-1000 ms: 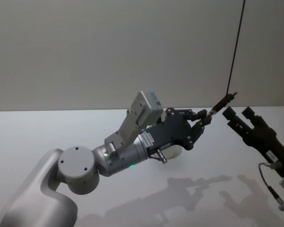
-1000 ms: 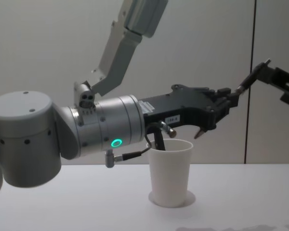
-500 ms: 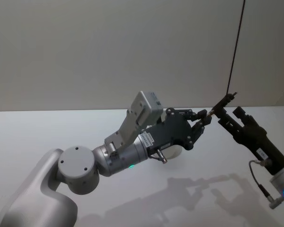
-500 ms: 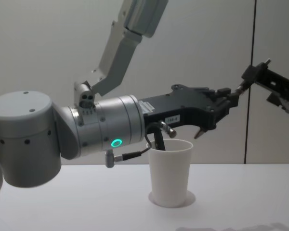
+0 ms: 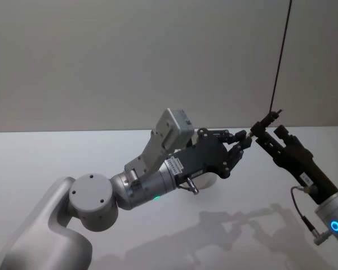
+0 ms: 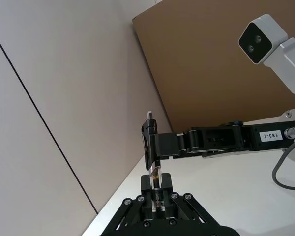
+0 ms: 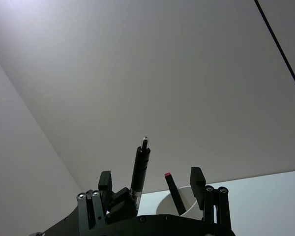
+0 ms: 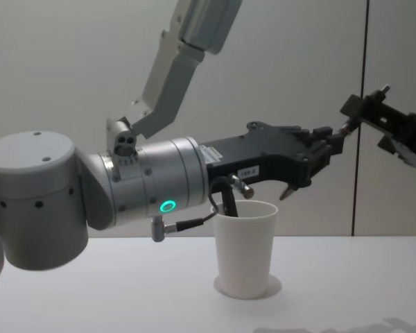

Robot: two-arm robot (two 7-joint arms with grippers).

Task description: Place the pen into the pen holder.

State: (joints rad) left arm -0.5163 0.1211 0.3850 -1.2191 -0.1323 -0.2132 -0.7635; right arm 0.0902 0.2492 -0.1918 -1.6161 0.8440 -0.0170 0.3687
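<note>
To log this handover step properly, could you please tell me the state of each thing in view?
Pen: gripped at one end, tilted, up in the air.
Left gripper: shut on the pen.
Right gripper: open, its fingers on either side of the pen's free end.
Cup: upright on the table, the pen not in it.

Cup (image 5: 208, 180) mostly hidden behind left gripper (image 5: 245, 140); pen (image 5: 267, 118) lower end buried in that grip.
</note>
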